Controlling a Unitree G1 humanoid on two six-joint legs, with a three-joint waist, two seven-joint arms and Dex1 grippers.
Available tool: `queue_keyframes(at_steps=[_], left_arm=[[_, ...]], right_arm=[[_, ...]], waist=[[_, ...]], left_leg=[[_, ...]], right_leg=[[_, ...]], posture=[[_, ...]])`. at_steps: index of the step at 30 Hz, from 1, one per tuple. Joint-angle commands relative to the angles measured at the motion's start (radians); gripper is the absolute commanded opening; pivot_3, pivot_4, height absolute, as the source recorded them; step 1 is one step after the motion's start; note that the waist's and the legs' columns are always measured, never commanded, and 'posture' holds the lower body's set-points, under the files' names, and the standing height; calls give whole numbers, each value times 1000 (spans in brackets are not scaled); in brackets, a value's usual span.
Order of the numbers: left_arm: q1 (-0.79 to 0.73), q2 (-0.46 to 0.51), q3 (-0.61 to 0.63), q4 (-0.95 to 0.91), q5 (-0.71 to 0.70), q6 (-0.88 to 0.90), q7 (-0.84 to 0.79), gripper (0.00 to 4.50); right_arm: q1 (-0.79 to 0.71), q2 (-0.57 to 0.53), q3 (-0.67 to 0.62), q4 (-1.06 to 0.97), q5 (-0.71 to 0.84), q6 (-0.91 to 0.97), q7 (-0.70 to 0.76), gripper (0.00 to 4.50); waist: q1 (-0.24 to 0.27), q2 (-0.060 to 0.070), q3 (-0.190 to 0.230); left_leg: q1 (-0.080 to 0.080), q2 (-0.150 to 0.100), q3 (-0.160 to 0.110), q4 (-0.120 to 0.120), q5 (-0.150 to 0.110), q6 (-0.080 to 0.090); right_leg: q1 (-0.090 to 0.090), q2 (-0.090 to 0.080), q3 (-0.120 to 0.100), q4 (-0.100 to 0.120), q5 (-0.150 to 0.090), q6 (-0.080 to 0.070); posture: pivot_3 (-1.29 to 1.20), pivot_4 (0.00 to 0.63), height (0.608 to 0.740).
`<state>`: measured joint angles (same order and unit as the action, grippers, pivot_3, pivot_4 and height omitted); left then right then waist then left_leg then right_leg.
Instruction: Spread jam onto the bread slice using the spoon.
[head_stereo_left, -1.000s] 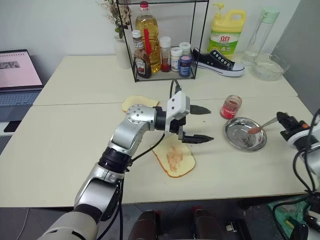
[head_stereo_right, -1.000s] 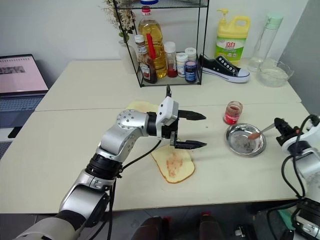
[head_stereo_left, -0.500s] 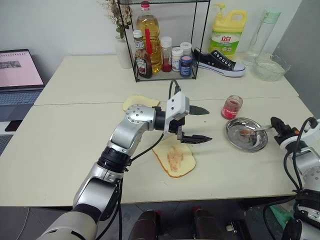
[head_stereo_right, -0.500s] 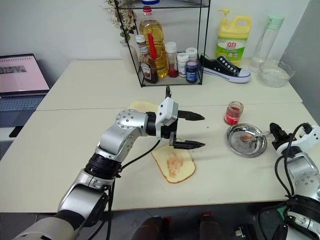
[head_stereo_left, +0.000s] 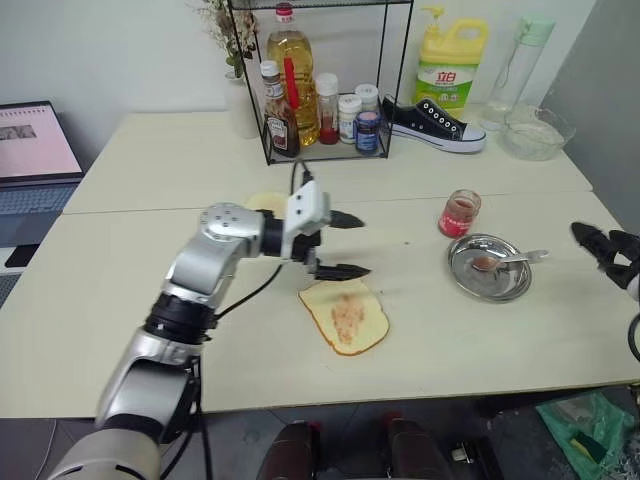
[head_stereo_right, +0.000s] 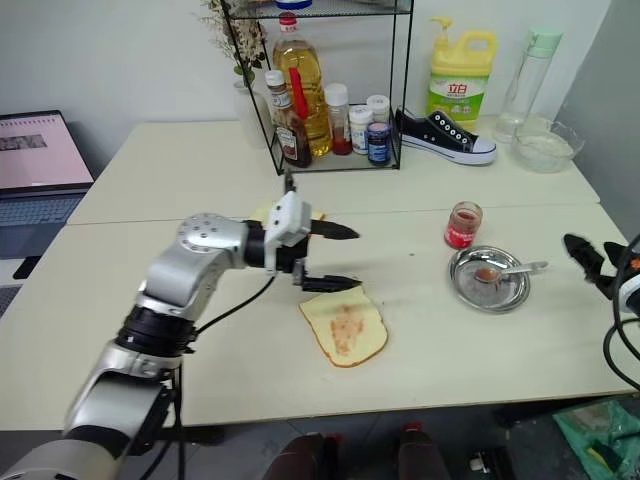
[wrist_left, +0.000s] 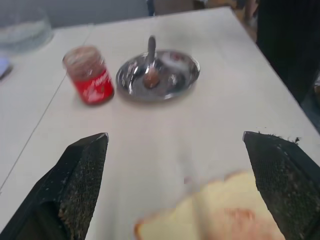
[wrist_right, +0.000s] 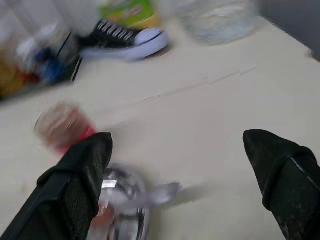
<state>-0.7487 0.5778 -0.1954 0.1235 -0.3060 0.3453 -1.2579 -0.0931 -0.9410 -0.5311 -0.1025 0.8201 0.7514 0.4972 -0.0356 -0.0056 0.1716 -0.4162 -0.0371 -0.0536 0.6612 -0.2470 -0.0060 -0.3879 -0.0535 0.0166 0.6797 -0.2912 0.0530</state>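
A cream table (head_stereo_left: 120, 300) is carrying the whole breakfast scene, with a round steel plate (head_stereo_left: 470, 287) serving as its landmark near the robot's right side. The left arm (head_stereo_left: 200, 270) is reaching across the table, its left gripper (head_stereo_left: 343, 245) hanging with both black fingers standing wide apart and nothing between them, well to the left of the plate. Well below and beside that gripper the bread slice (head_stereo_left: 345, 315) is lying flat, left of the plate and nearer the robot, wearing a thin pinkish streak of jam down its middle. A second, paler slice (head_stereo_left: 262, 203) is peeking out behind the left arm, farther left again. The jam jar (head_stereo_left: 459, 212) is standing upright just behind the plate, close to its rim. The right gripper (head_stereo_left: 608, 247) is hanging off to the right of the plate, its fingers spread and holding nothing. The spoon (head_stereo_left: 505, 260) is lying on the plate, bowl smeared red, handle sticking out over the right-hand rim toward that gripper.

Judging by the streak, spreading looks largely done. The risk now appears to be the spoon: its overhanging handle could tip or roll off if an arm brushes the plate. The left gripper's lower finger, now well above the table, could also drag the slice or smear itself with jam if lowered onto the bread.
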Motion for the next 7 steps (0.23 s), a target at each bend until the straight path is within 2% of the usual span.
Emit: queue_keyframes(at_steps=[1, 4, 7], left_arm=[[6, 114, 84, -2, -22, 44, -37, 4500], [19, 188, 106, 6, -17, 65, -45, 4500], [70, 287, 166, -36, -21, 88, -46, 4500]], right_arm=[[38, -105, 19, -149, 18, 45, 170, 4477], [73, -163, 24, -204, 13, 66, 261, 4477], [90, -205, 67, -235, -63, 14, 321, 4477]], waist=[[2, 0, 0], [7, -1, 1], [10, -2, 1]], left_leg=[[0, 0, 0, 0, 0, 0], [0, 0, -1, 0, 0, 0], [-1, -2, -1, 1, 0, 0]], right_leg=[[0, 0, 0, 0, 0, 0], [0, -1, -1, -1, 0, 0], [1, -2, -1, -1, 0, 0]], posture=[[0, 150, 740], [0, 150, 740], [0, 150, 740]])
